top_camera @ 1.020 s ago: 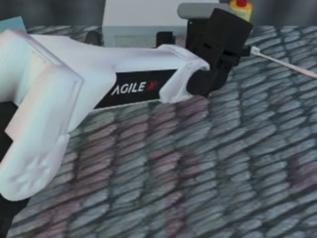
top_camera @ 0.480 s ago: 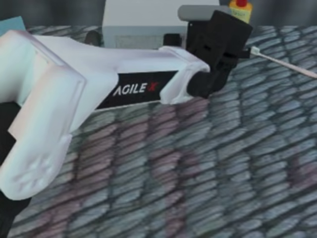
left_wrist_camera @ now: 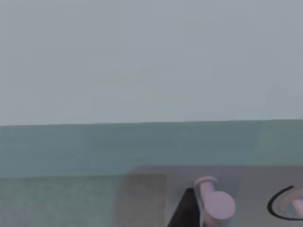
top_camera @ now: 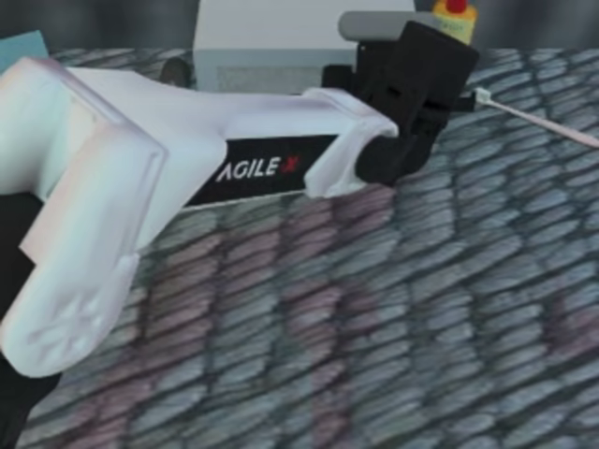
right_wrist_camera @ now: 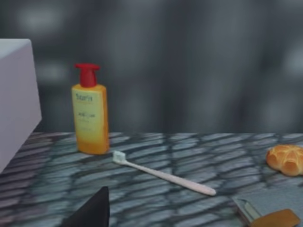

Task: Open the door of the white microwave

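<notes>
The white microwave stands at the table's far edge, and its side also shows in the right wrist view. The door shows from above only as a thin speckled strip along the front; I cannot tell whether it is ajar. My left arm reaches across from the left, with my left gripper right against the front's right part. The left wrist view is very close: pale teal surfaces, a speckled patch, a round knob beside a black gripper tip, and a second knob. My right gripper shows only as a dark tip.
A yellow bottle with a red cap stands right of the microwave, with a white toothbrush lying in front of it. A grey rounded bar sits by the microwave's top right. A pale blue book lies far left. A bread roll and a brown-handled tool lie farther right.
My left gripper has slid slightly to the right along the microwave's front. The bottle and toothbrush have not moved.
</notes>
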Controlling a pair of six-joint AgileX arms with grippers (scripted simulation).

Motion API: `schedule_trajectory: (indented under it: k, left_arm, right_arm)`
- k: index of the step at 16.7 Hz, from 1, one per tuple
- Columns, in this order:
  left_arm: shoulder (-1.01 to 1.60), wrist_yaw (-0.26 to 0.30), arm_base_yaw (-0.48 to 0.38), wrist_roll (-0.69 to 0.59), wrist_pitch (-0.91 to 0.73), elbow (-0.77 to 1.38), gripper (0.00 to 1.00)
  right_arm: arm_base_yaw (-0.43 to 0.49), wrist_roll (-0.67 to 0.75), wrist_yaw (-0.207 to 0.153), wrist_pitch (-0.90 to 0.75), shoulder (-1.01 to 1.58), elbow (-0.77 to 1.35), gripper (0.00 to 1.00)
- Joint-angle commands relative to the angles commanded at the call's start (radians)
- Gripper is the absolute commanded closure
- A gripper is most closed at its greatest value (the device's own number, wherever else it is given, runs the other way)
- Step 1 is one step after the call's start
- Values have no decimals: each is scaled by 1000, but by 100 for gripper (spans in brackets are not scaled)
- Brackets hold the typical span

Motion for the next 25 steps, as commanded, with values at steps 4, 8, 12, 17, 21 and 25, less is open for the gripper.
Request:
schedule_trajectory:
  k: [4,8,12,17,21,25]
  left_arm:
    - [-18,6,-60,-3,-2,-36,100]
    - [20,35,-53,-32,-109,62,100]
    - [99,99,-35,-92,-369,264,100]
    - [194,207,-1,-181,-781,562,100]
    - [244,288,26,-239,-1049,755,100]
    - [269,330,40,-267,-1163,847,100]
  right_arm:
    - [0,0,0,0,0,0,0]
    - [0,0,0,0,0,0,0]
    - [0,0,0,0,0,0,0]
    - [0,0,0,0,0,0,0]
    - [0,0,0,0,0,0,0]
    - [0,0,0,0,0,0,0]
